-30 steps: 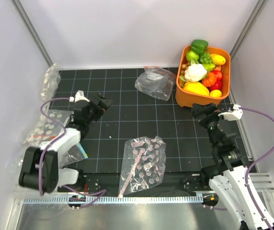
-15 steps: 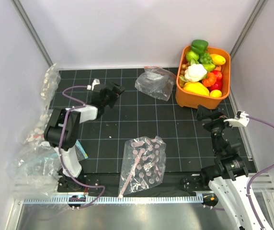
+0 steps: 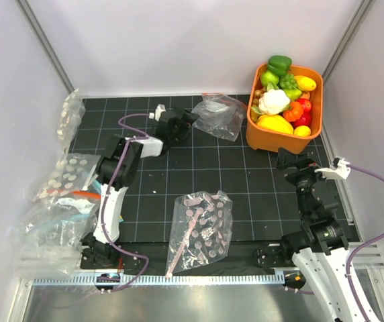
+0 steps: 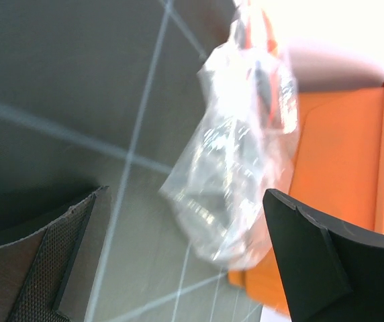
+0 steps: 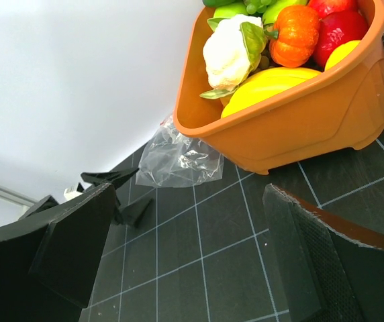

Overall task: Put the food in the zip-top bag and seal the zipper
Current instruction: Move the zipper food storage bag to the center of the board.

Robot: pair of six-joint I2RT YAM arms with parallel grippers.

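Our left claw (image 3: pixel 180 123) gaped wide and empty just beside the zip-top bag (image 3: pixel 217 115), near the far edge of the bench (image 3: pixel 178 176). Our right claw (image 3: pixel 291 159) stood equally wide and empty near the orange bin (image 3: pixel 258 139), which held the food (image 3: pixel 273 101) at the far right corner.

The top external camera hangs above and behind the arms and looks steeply down. Their bases line the bottom edge and the whole gridded mat (image 3: pixel 178 168) fits in frame, with the zip-top bag (image 3: pixel 217 115) upper centre and the orange bin (image 3: pixel 266 141) upper right. The left wrist camera sits behind the left gripper (image 4: pixel 185 194), low, rolled sideways and very close to the bag, which fills the centre, with the bin at the right edge. The right wrist camera, behind the right gripper (image 5: pixel 190 190), looks low across the mat toward the back wall from farther off, with the bin upper right and the bag centre left. All three views share the bag and bin.
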